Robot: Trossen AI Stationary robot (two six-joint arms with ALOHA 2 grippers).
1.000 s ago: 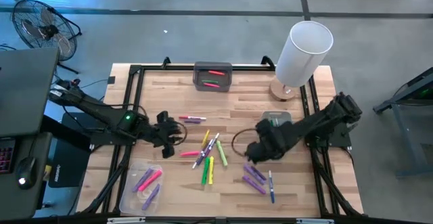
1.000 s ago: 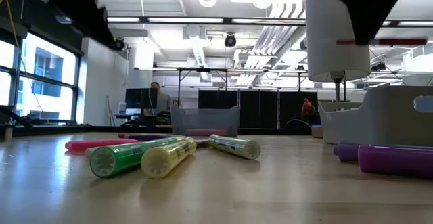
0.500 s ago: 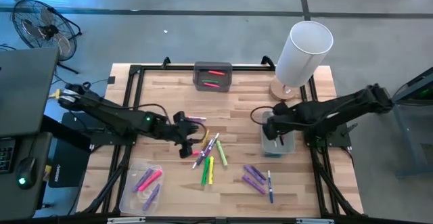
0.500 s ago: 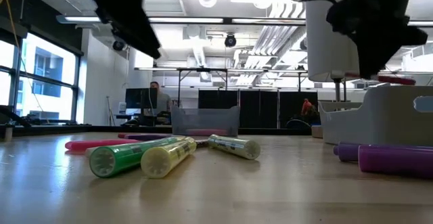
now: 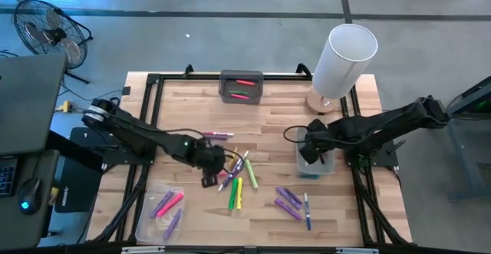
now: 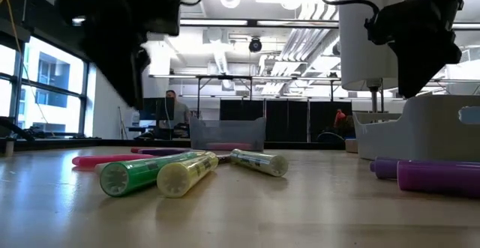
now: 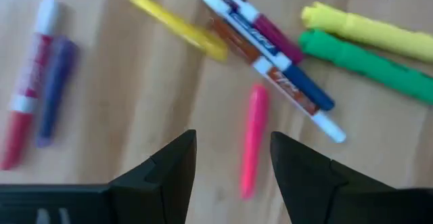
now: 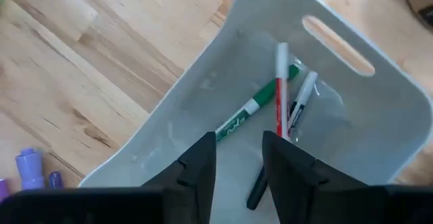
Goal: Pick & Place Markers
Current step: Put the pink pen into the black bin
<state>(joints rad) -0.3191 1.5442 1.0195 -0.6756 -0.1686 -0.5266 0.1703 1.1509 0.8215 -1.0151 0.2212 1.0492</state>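
Markers (image 5: 238, 179) lie clustered mid-table; left gripper (image 7: 231, 158) hovers empty, jaws parted, over pink marker (image 7: 252, 139); right gripper (image 8: 238, 158), parted and empty, above grey tray (image 8: 379, 116); risk: nudging neighbouring pens, marker rolling.

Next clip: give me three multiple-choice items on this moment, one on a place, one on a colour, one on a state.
1. Where does the right gripper hang?
A. over the grey bin on the table's right
B. over the clear tray at the front left
C. over the lamp base

2. What colour is the marker straight ahead of the left gripper?
A. pink
B. blue
C. black

3. How do the left gripper's fingers stand?
A. apart, with nothing between them
B. shut on a yellow marker
C. shut on a tray rim

Answers: 1 A, the right wrist view looks down into the bin; 2 A, a pink marker lies on the wood beyond the gap; 3 A, bare wood shows between the fingers.
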